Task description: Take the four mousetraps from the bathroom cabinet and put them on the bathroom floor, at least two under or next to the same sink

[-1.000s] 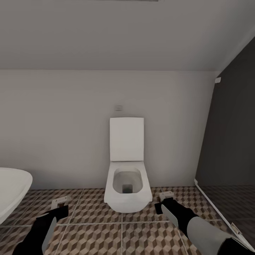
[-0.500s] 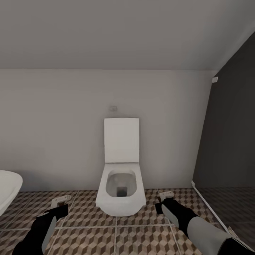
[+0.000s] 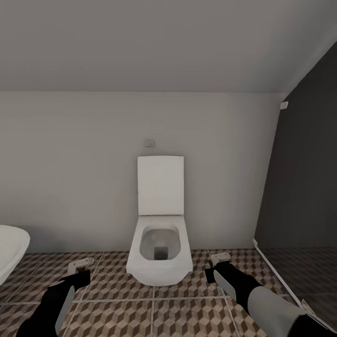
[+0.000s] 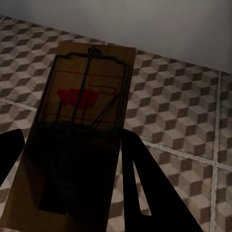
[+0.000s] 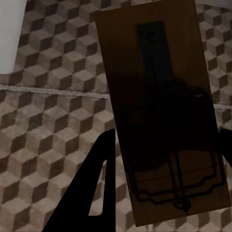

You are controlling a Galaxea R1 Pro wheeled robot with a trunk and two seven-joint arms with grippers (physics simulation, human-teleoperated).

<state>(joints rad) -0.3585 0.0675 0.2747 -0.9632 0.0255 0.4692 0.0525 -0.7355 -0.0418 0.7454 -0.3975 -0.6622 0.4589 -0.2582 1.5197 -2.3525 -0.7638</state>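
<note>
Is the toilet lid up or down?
Up. The toilet has its lid standing upright against the wall, and the open bowl shows below it.

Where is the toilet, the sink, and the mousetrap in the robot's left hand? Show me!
toilet (image 3: 160, 262): head view, front of the white bowl.
sink (image 3: 10, 248): head view, its white rim at the left edge.
mousetrap (image 4: 79, 130): left wrist view, middle of the wooden base, held between the jaws.

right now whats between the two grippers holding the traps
In the head view, the white toilet stands between the left gripper and right gripper, each shut on a mousetrap, above the cube-patterned bathroom floor.
</note>
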